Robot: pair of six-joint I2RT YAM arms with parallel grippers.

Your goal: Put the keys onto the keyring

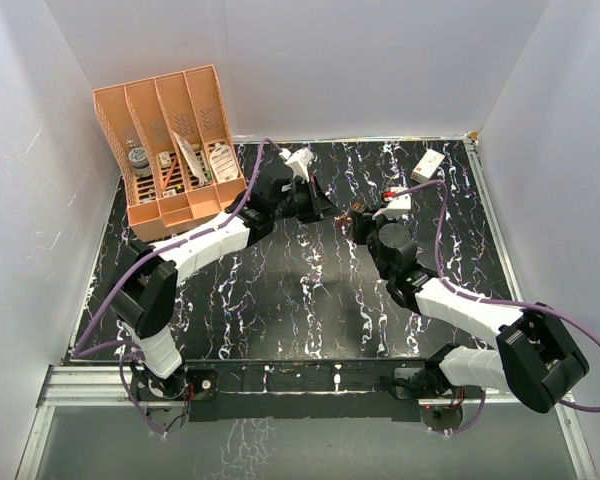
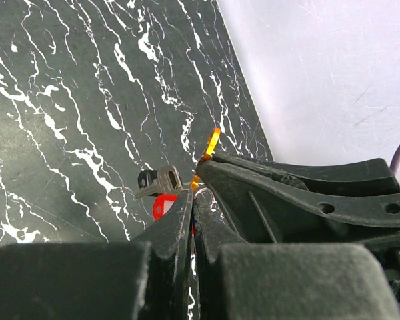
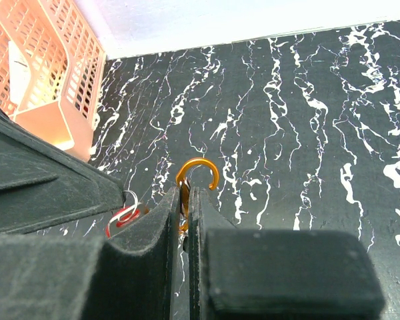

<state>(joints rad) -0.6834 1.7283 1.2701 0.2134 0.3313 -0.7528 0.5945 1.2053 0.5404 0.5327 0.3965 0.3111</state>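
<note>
Gold keyring (image 3: 197,161) juts up from between the right claw's (image 3: 187,195) clamped tips

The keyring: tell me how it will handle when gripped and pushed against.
The keyring looks like thin stiff wire, so it should keep its shape in the pinch of the right gripper. Being tiny, it is probably very light. Its smooth, rounded wire may twist or slip between the flat pads when the red key pushes on it.
</note>
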